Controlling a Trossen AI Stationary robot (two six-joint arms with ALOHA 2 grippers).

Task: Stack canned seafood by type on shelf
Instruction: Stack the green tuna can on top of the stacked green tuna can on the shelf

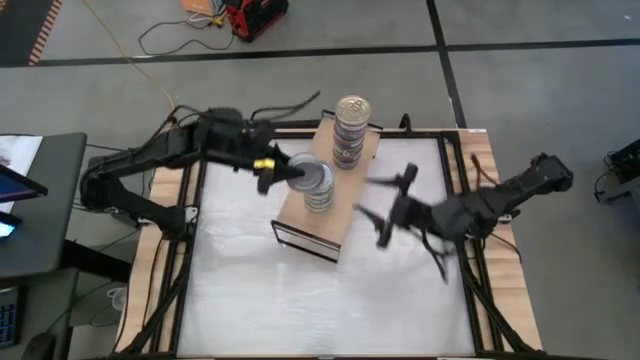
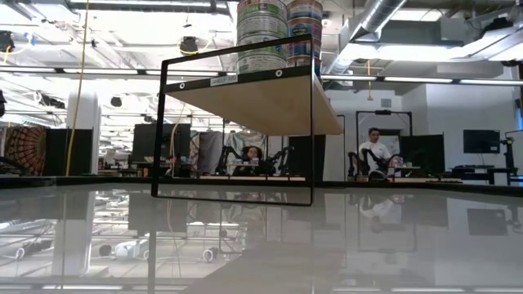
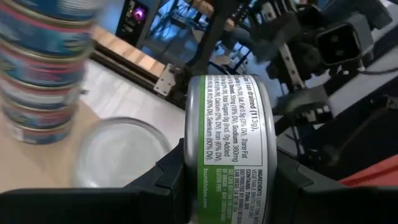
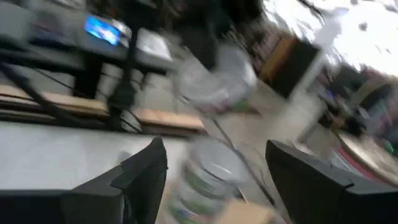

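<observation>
My left gripper [image 3: 227,186] clamps 1 green-label tin [image 3: 229,146] just above the silver-lid stack [image 1: 318,186] on the shelf [image 1: 300,215]. Placing step: I judge the tin needs centring over that stack, then lowering. My right gripper [image 1: 385,208] moves beside the shelf, jaws wide, empty.

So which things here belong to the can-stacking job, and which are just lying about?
Job:
- shelf
- taller can stack
- shorter can stack
- green-labelled can gripped by the left end effector
- right end effector, open, over the table beside the shelf

Lying about:
- red device on the floor
- yellow cable
- grey side desk
</observation>
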